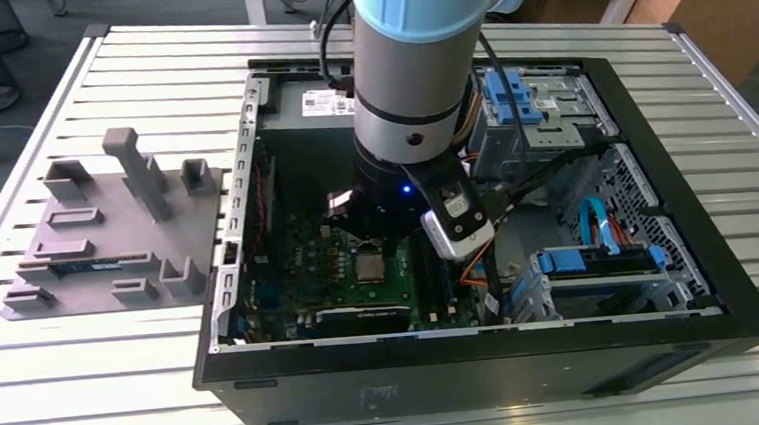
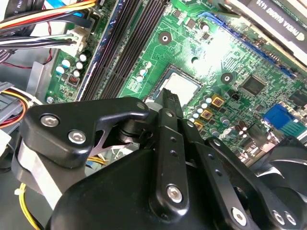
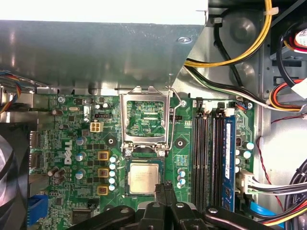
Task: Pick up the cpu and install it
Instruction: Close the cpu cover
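The cpu (image 3: 144,176), a small square chip with a silver-grey top, lies flat in the socket on the green motherboard (image 3: 72,143). It also shows in the second wrist view, cpu (image 2: 184,86), and in the exterior view, cpu (image 1: 371,265). The silver socket frame (image 3: 145,115) stands swung open just beyond it. My gripper (image 3: 165,188) hangs just above the chip's near edge, fingers pressed together and holding nothing. In the second wrist view the gripper (image 2: 169,98) tapers to a single thin tip over the socket's edge.
Black memory slots (image 3: 211,158) run beside the socket. Bundles of cables (image 3: 249,43) lie past them. A dark case fan (image 2: 283,163) sits close to the gripper body. On the exterior view's left, a grey fixture (image 1: 108,236) rests on the slatted table outside the computer case (image 1: 497,365).
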Action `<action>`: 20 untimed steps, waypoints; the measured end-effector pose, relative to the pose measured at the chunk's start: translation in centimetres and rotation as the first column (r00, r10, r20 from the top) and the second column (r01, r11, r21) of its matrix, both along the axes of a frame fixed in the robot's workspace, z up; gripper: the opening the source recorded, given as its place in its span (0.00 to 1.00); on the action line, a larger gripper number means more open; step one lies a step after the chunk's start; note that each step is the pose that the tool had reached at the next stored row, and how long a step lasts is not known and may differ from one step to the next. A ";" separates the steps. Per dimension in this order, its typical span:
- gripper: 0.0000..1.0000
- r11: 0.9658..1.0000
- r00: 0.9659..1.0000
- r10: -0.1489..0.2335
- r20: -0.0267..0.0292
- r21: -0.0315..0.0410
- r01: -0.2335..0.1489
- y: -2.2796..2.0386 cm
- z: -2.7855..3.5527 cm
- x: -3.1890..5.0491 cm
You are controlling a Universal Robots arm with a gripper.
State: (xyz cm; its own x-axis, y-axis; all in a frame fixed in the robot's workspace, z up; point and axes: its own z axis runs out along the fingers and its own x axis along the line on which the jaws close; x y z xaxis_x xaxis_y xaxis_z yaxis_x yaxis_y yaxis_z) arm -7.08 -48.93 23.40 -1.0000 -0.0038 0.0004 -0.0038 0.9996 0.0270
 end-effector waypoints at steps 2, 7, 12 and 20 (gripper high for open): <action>0.11 1.000 1.000 0.000 0.000 0.000 0.000 0.00 0.06 0.00; 0.11 1.000 1.000 0.000 0.000 0.000 0.000 0.00 0.14 0.00; 0.11 1.000 1.000 0.000 0.000 0.000 0.000 0.17 0.13 0.00; 0.11 1.000 1.000 0.000 0.000 0.000 0.000 0.44 0.09 0.00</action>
